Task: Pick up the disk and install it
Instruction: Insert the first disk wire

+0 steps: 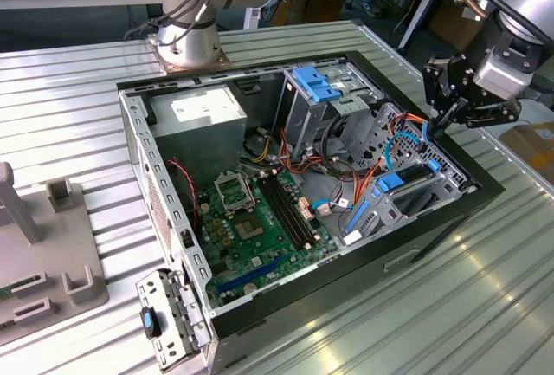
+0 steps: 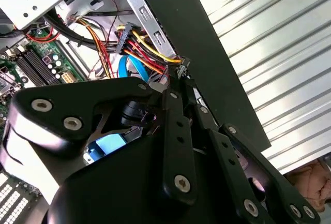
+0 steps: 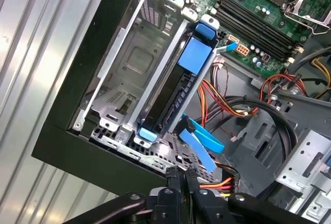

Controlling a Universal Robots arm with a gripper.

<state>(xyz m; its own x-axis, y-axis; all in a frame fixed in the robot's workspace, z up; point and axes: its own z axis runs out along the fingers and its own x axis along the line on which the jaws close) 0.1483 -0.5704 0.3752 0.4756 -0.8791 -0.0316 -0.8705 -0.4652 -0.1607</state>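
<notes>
The disk (image 3: 173,97), a dark drive in a bright blue carrier, stands on edge in the metal drive bay at the case's front corner. In the exterior view the disk (image 1: 400,181) lies low at that view's right side of the open computer case (image 1: 260,323). My gripper (image 1: 439,122) hovers over the case's rim, just above and beyond the bay. Its fingers (image 3: 178,175) are nearly together, most likely with something thin between them. In the second wrist view the gripper (image 2: 180,73) ends close to a bundle of red, yellow and black power wires (image 2: 147,53).
A flat blue cable (image 3: 201,141) loops beside the bay. A ribbed blue flap (image 1: 313,85) tops the rear drive cage. The motherboard (image 1: 260,219) fills the case floor, and a grey power supply (image 1: 195,119) sits at the back. Ribbed metal table (image 1: 485,288) surrounds the case.
</notes>
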